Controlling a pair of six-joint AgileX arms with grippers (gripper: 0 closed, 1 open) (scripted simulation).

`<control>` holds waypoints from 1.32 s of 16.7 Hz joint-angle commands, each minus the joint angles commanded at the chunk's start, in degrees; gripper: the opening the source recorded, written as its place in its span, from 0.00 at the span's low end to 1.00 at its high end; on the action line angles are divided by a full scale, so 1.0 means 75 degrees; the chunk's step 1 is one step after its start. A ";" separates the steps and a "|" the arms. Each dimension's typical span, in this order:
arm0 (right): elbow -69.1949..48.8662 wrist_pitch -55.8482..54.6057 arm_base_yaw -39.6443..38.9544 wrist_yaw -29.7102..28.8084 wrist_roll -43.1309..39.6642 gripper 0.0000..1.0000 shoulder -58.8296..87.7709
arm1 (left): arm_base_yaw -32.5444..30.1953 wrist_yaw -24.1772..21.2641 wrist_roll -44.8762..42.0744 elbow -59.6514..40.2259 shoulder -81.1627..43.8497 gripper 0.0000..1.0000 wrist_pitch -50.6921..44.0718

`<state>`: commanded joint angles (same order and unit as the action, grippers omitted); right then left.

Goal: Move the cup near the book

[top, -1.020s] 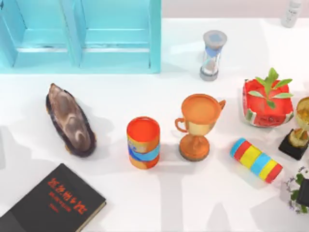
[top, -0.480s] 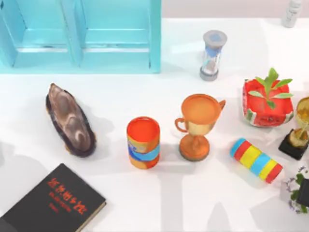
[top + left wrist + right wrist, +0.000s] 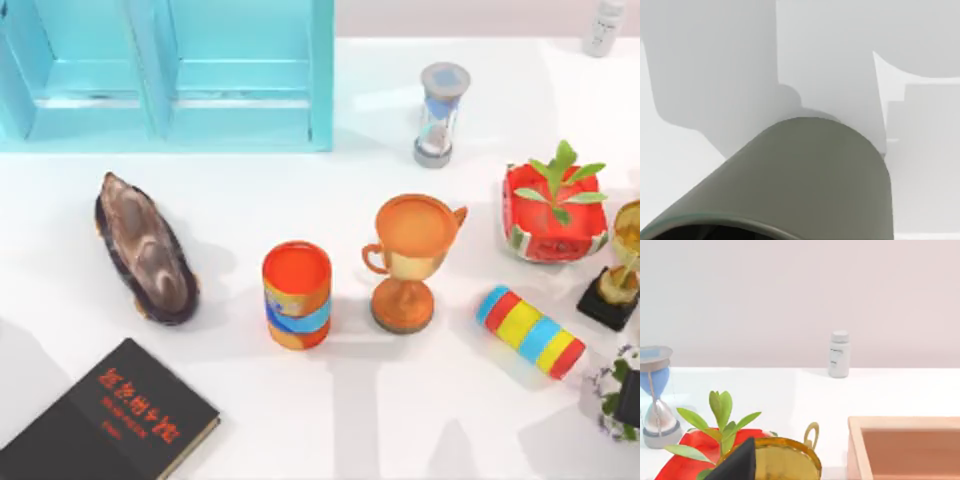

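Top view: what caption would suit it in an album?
Orange cup stands upright mid-table between a brown shell-like piece and an orange trophy, apart from the black book.

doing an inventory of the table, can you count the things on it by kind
Cups and trophy cups: 3 — striped cup, orange trophy cup, gold trophy
Plants: 2 — red potted plant, flower pot
Book: 1
Hourglass: 1
White bottle: 1
Striped cylinder: 1
Brown shell-like object: 1
Blue shelf: 1
Wooden box: 1
Total: 12
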<state>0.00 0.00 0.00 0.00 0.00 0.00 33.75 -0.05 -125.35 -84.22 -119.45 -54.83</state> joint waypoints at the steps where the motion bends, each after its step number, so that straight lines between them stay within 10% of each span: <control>1: 0.0000 0.0000 0.0000 0.0000 0.0000 1.00 0.0000 | 0.0000 0.0000 0.0000 0.0000 0.0000 1.00 0.0000; 15: 0.0000 0.0000 0.0000 0.0000 0.0000 1.00 0.0000 | 0.0000 0.0000 0.0000 0.0000 0.0000 0.02 0.0000; 22: 0.0000 0.0000 0.0000 0.0000 0.0000 1.00 0.0000 | 0.0000 0.0000 0.0000 0.0000 0.0000 0.00 0.0000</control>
<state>0.00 0.00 0.00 0.00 0.00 0.00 33.75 -0.05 -125.35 -84.22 -119.45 -54.83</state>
